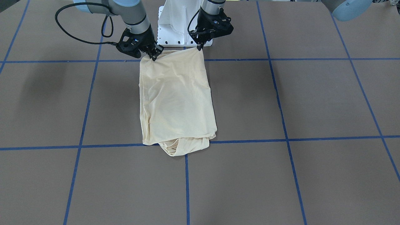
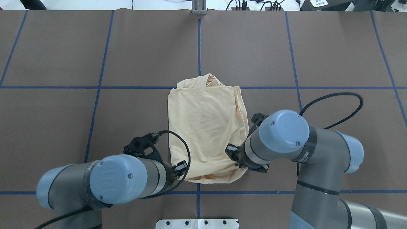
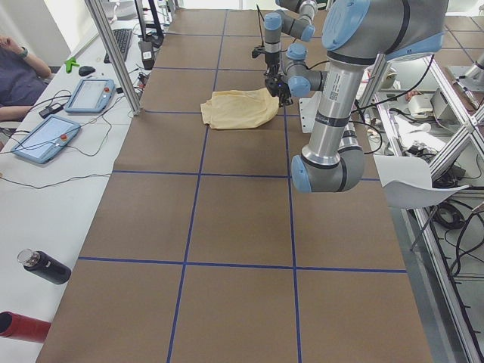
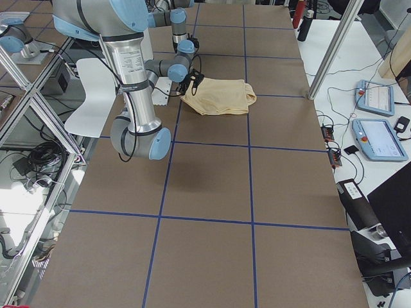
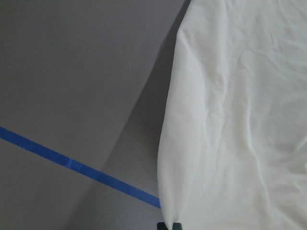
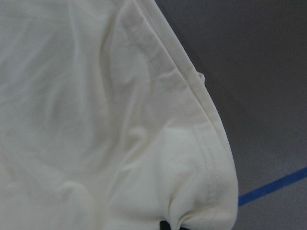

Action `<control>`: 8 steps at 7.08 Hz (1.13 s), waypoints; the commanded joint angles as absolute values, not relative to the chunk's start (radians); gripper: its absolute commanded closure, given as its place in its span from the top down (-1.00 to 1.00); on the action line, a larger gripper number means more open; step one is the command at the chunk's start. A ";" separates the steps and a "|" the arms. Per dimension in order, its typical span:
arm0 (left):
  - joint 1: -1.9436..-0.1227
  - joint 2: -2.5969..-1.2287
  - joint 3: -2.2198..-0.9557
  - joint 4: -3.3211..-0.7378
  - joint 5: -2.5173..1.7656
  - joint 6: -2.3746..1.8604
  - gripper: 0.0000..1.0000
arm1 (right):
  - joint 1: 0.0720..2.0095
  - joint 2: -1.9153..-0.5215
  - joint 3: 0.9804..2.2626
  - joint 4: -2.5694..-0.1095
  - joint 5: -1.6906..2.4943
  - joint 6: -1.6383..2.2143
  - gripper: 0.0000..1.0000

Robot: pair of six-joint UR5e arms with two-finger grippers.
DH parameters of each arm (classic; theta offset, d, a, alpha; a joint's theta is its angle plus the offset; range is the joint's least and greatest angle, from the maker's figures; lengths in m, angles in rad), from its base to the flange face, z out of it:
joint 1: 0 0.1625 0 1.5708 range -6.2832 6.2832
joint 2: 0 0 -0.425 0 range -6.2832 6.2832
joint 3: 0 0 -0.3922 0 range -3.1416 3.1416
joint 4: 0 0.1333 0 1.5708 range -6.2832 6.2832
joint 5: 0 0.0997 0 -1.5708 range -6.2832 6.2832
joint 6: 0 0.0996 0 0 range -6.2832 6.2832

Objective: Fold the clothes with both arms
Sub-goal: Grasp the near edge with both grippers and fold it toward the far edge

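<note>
The pale cream-yellow shirt lies folded into a narrow rectangle at the table's middle, plain side up, with bunched cloth poking out at its far end. No print or label shows. My left gripper is shut on the shirt's near corner on my left side, also seen in the overhead view. My right gripper is shut on the other near corner. Both wrist views show pinched cloth, the left and the right. The near edge is drawn up slightly between the grippers.
The white pedestal base stands just behind the shirt's near edge. Blue tape lines divide the brown table into squares. Tablets and a dark bottle lie on the operators' side bench.
</note>
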State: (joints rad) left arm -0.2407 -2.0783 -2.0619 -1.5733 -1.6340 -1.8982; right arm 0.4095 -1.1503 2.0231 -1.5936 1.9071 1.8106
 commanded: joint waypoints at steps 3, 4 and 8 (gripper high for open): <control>-0.518 -2.195 -1.905 -1.592 -1.727 -1.689 -1.00 | 0.616 -1.005 1.808 -1.475 1.905 1.695 -1.00; -0.559 -2.235 -1.793 -1.677 -1.727 -1.674 -1.00 | 0.649 -0.974 1.717 -1.362 1.902 1.697 -1.00; -0.646 -2.281 -1.487 -1.963 -1.726 -1.642 -1.00 | 0.676 -0.844 1.390 -1.182 1.888 1.692 -1.00</control>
